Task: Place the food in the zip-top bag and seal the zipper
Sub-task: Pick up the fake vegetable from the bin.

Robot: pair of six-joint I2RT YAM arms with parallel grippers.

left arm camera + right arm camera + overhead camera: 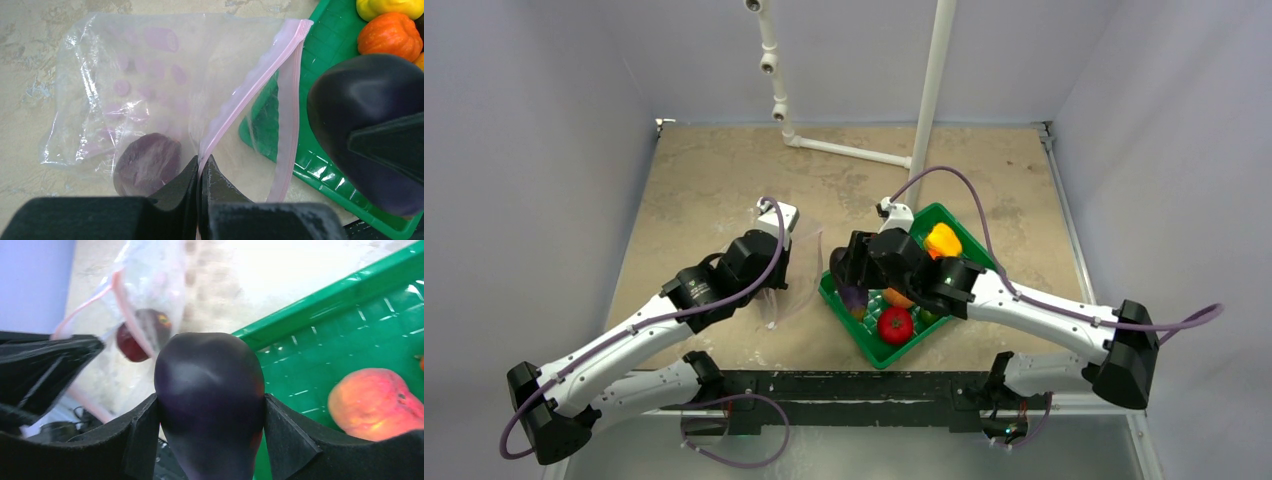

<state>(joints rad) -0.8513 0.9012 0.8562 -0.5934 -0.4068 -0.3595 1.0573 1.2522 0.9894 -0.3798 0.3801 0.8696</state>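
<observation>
The clear zip-top bag (150, 85) lies on the table left of the tray, its mouth held open. My left gripper (201, 162) is shut on the pink zipper (250, 82) strip at the bag's upper lip. A dark red-purple round food (147, 162) sits inside the bag. My right gripper (210, 400) is shut on the purple eggplant (210, 385) and holds it over the tray's left edge, beside the bag mouth. From above, the eggplant (854, 297) hangs between the bag (799, 275) and the red tomato (895, 324).
The green ribbed tray (954, 215) holds a peach (375, 402), an orange fruit (390, 35) and a yellow pepper (942, 240). A white pipe frame (844, 148) stands at the back. Grey walls close in both sides.
</observation>
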